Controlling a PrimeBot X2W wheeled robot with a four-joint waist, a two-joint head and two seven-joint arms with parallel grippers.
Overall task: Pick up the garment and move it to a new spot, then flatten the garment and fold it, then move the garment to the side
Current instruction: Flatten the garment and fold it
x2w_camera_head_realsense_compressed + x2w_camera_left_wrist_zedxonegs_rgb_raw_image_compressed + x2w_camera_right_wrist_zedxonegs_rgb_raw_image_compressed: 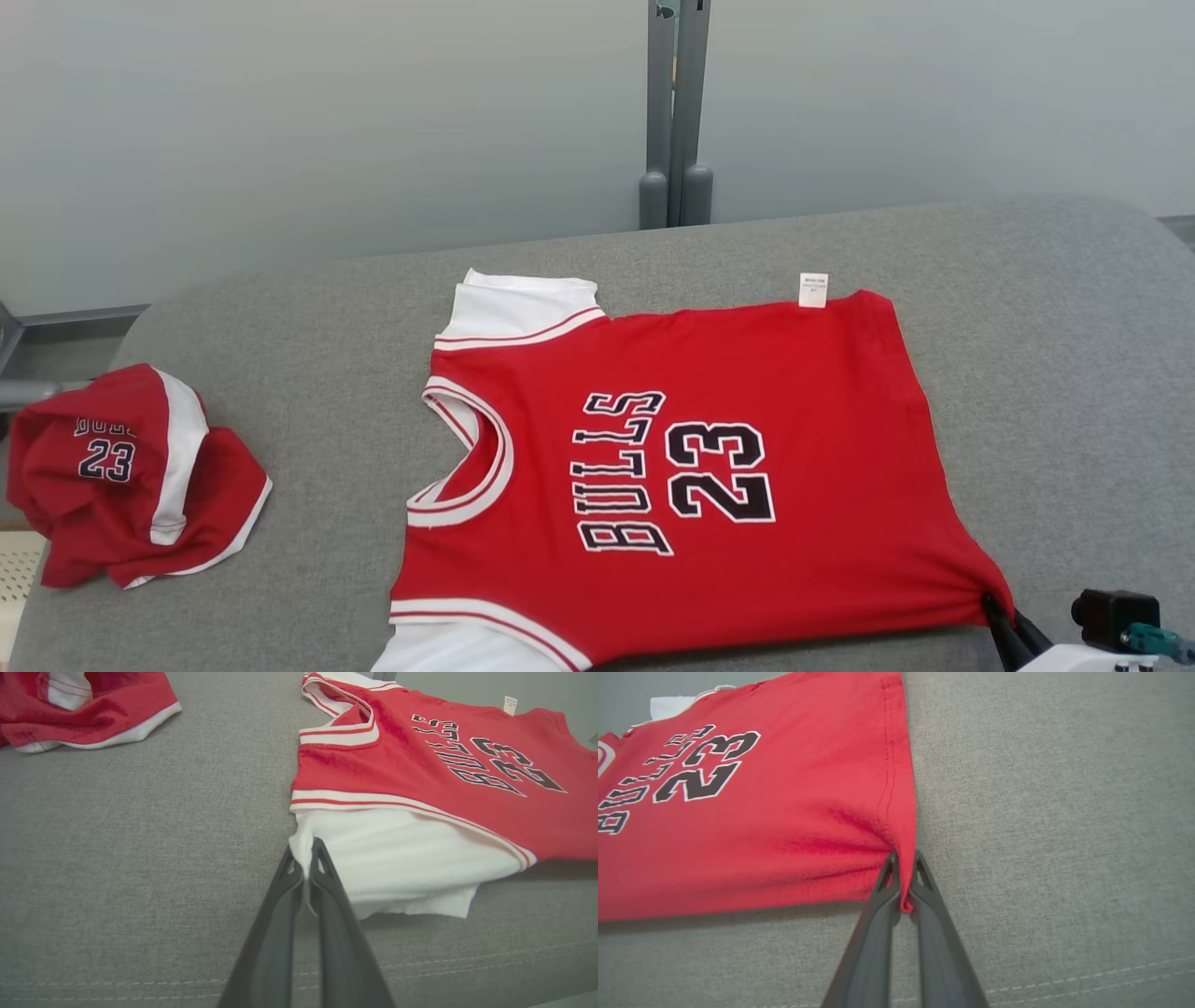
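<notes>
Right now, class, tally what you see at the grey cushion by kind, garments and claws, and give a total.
Garments: 2, the spread jersey and the crumpled red piece
Claws: 2, the left claw and the right claw, each shut on the jersey
Total: 4

Our red Bulls 23 jersey (709, 467) lies flat, white sleeve pinched between our left fingers (275, 933), hem corner between our right fingers (873, 933).

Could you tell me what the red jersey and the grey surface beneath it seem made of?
Jersey: probably soft matte knit cloth; it puckers into folds where the right gripper pinches its corner. Surface: apparently woven upholstery fabric, matte, with visible weave and a stitched seam.
</notes>
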